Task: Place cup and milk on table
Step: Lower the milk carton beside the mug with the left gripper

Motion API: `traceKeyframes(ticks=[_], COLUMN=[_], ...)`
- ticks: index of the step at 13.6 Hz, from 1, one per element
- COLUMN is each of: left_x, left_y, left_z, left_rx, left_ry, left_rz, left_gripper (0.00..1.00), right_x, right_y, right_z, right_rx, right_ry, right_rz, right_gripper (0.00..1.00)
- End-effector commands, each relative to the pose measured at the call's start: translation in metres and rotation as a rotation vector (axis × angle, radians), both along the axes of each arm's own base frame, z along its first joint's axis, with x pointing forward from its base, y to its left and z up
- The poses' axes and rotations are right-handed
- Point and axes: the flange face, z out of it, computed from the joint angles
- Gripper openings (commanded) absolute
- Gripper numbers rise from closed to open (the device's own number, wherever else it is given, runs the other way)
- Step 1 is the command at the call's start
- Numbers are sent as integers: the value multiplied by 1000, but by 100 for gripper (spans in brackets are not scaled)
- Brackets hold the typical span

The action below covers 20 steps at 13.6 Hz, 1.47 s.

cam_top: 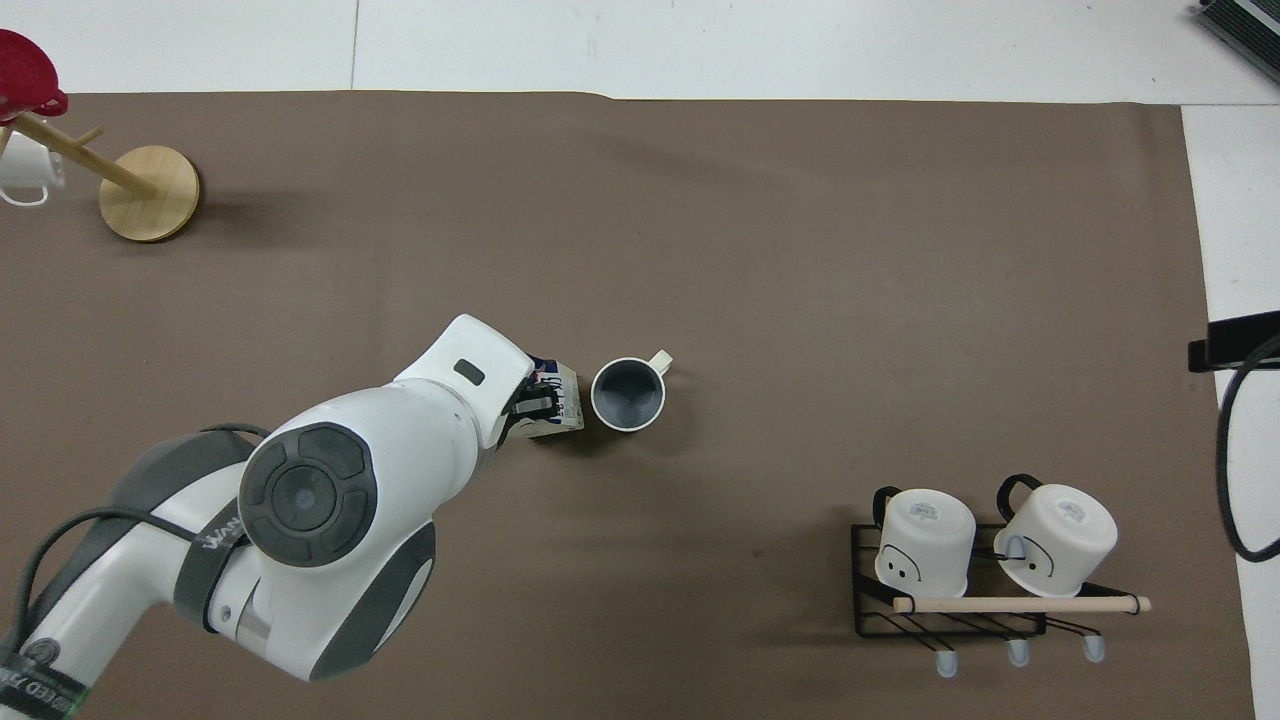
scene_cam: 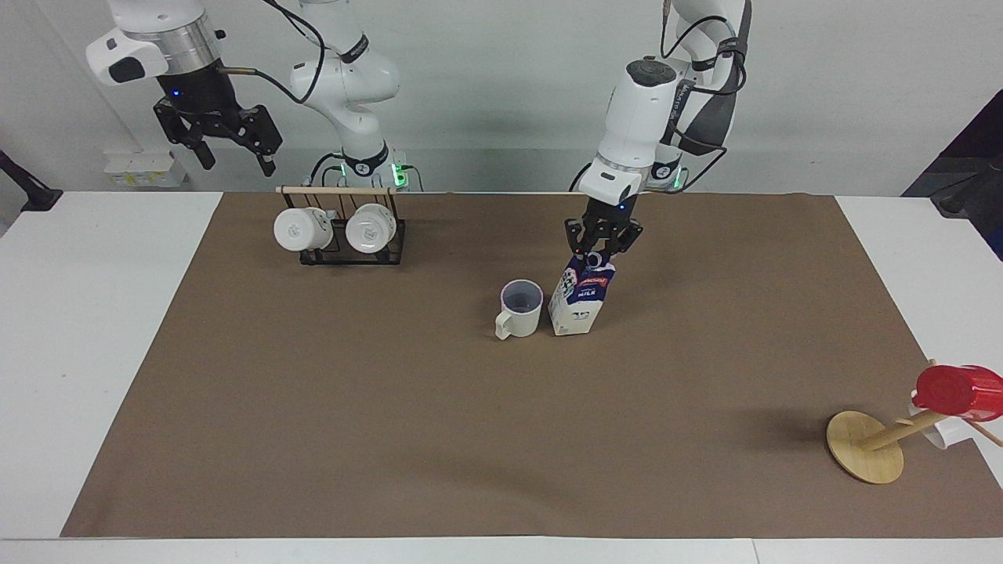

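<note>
The cup point(scene_cam: 519, 308) stands upright on the brown sheet of the table point(scene_cam: 392, 439), near the middle, its handle pointing away from the robots. It also shows in the overhead view point(cam_top: 628, 394). The milk point(scene_cam: 581, 299) stands right beside the cup, toward the left arm's end, with its base on the sheet and leaning slightly. My left gripper point(scene_cam: 599, 244) is shut on the carton's top. From overhead my left arm covers most of the milk point(cam_top: 562, 398). My right gripper point(scene_cam: 227, 149) is open and empty, high over the table's edge by the mug rack.
A black wire rack point(scene_cam: 392, 235) with two white mugs point(scene_cam: 296, 229) stands near the right arm's base. A wooden mug tree point(scene_cam: 864, 446) with a red cup point(scene_cam: 952, 389) stands at the left arm's end, far from the robots.
</note>
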Motion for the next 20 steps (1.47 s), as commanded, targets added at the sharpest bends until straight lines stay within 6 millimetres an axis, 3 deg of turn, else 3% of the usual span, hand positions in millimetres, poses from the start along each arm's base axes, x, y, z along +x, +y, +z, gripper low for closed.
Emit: traceKeyframes(ticks=[1,5,10,12,17,20], left_x=[-3,-5,-5,-6,-10,2], left_y=[-1,-4,-6,-8,-5,27], left_z=[-1,0,7,16,72,102], left_rx=[6,10,9,28,93,103], left_ry=[-15,-10,-10,14,122,139], left_rz=[-1,-8,-8,-15,-15,13], left_gripper=[56,79,100,100,100,100], right_x=[-7,7,10,10,9,11], right_y=[-12,-2,10,8,9,10], right_z=[0,14,13,13,14,14], right_rx=[14,2,5,11,10,8], right_ry=[-10,22,3,4,-5,-8], right_rz=[13,17,-9,-12,-11,-11], right_gripper=[100,100,100,100,100,100])
